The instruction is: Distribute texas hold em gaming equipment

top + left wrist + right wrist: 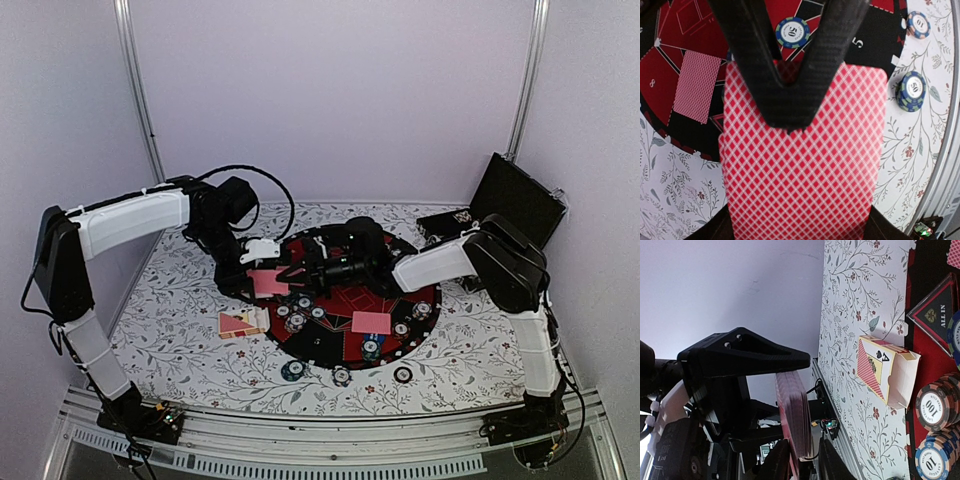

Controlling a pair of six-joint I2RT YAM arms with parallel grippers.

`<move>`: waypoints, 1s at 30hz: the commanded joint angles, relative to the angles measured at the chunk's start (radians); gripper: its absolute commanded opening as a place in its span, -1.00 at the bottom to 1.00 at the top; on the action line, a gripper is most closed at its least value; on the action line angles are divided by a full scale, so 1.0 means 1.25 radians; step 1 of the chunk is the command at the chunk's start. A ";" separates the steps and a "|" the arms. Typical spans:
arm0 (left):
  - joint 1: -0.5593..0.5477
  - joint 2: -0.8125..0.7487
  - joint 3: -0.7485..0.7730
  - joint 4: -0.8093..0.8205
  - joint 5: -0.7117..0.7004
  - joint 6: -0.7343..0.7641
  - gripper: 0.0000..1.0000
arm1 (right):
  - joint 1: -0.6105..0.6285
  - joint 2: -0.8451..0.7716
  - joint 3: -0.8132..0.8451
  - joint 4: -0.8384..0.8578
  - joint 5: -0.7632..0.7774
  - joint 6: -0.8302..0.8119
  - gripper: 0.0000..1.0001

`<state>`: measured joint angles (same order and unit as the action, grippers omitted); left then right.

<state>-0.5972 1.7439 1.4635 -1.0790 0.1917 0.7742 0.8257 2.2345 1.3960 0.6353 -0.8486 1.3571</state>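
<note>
The left arm (130, 222) and right arm (440, 262) show white shells, black joints and looping black cables.

Our right gripper (790, 107) fills the top centre. Its two black fingers (745, 45) meet in a V, and our left gripper is clamped on a pink-red, diamond-backed playing card (800, 185) that covers most of the frame; we cannot tell whether it is one card or a stack. Behind it lies the red-and-black mat (670, 30). A second face-down card (696, 86) rests flat on the mat at left, well apart from a blue-and-green chip marked 50 (792, 32) just beside the fingers. To the right, on the floral tablecloth (670, 200), we see a stack of chips (911, 91) just off the mat, and a chip marked 10 (918, 24) above it.
</note>
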 commanded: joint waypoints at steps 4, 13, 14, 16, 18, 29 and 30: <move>0.004 -0.011 -0.008 0.013 0.001 0.008 -0.69 | -0.019 -0.066 -0.041 -0.009 -0.008 -0.015 -0.64; 0.006 -0.011 -0.006 0.009 0.000 0.007 -0.69 | -0.022 -0.075 -0.049 -0.023 -0.012 -0.026 -0.75; 0.006 -0.010 -0.006 0.009 0.001 0.007 -0.70 | -0.021 -0.075 -0.052 -0.023 -0.012 -0.027 -0.76; 0.006 -0.010 -0.006 0.008 0.001 0.007 -0.69 | -0.022 -0.077 -0.054 -0.025 -0.014 -0.028 -0.51; 0.006 -0.009 -0.005 0.007 0.001 0.008 -0.70 | -0.021 -0.077 -0.051 -0.025 -0.018 -0.030 -0.14; 0.005 -0.005 0.007 0.002 0.007 0.002 -0.70 | 0.015 -0.019 0.026 -0.051 -0.027 -0.029 0.19; 0.006 -0.004 0.008 0.002 0.007 0.003 -0.70 | 0.019 -0.007 0.036 -0.052 -0.027 -0.027 0.19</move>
<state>-0.5945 1.7439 1.4570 -1.0782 0.1898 0.7746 0.8246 2.1841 1.3746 0.5777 -0.8703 1.3239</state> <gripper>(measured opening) 0.672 0.596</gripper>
